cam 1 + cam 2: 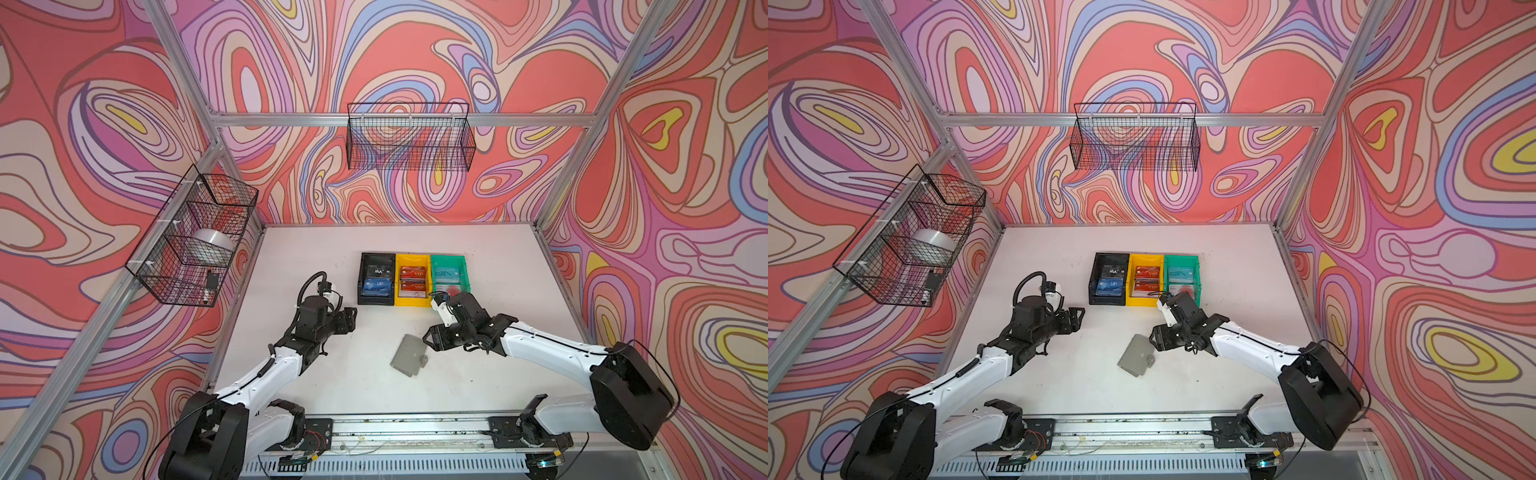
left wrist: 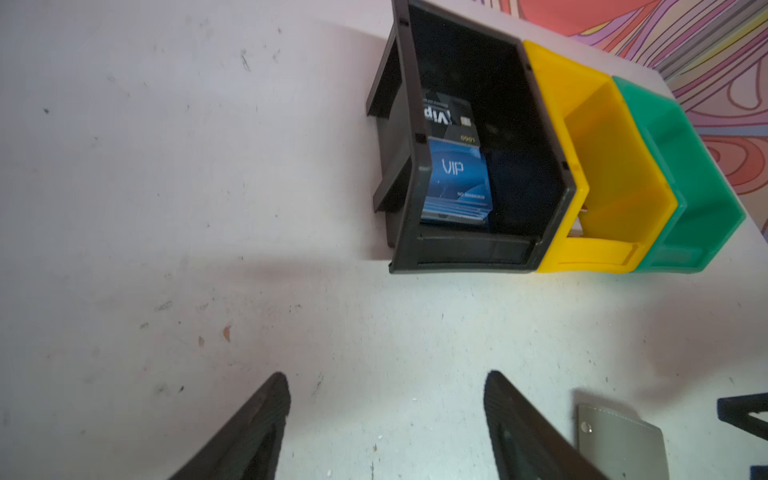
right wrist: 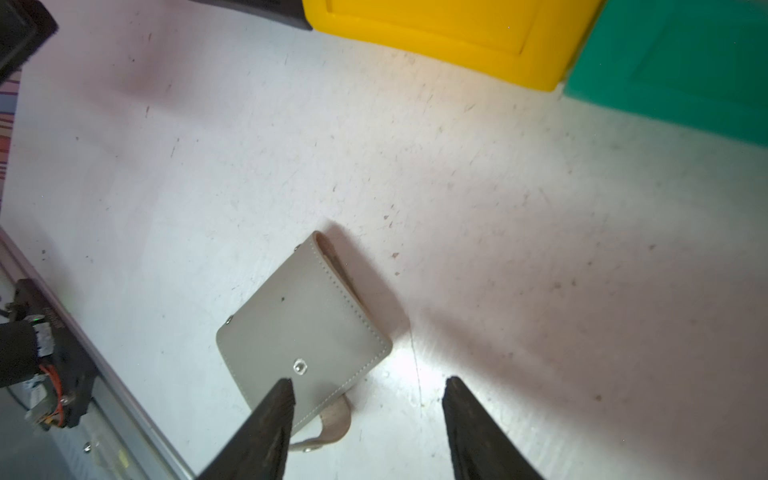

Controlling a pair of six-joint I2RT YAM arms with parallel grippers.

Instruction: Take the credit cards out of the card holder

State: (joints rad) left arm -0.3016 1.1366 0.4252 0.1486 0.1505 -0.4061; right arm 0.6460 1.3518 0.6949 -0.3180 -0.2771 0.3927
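Note:
The grey card holder (image 1: 409,355) (image 1: 1136,355) lies folded shut on the white table (image 1: 332,249), its snap tab loose at one edge. No card shows in it. Credit cards sit in the bins behind it: a blue VIP card (image 1: 377,286) (image 2: 459,178) in the black bin, red VIP cards (image 1: 412,273) in the yellow bin. My left gripper (image 1: 352,320) (image 2: 386,378) hovers open and empty left of the holder. My right gripper (image 1: 431,338) (image 3: 370,381) is open just right of the card holder (image 3: 303,328), one finger over its corner, holding nothing.
A black bin (image 1: 376,257), a yellow bin (image 1: 413,257) and a green bin (image 1: 449,258) stand in a row mid-table. Wire baskets hang on the left wall (image 1: 191,237) and the back wall (image 1: 409,137). A metal rail (image 1: 415,428) runs along the front edge.

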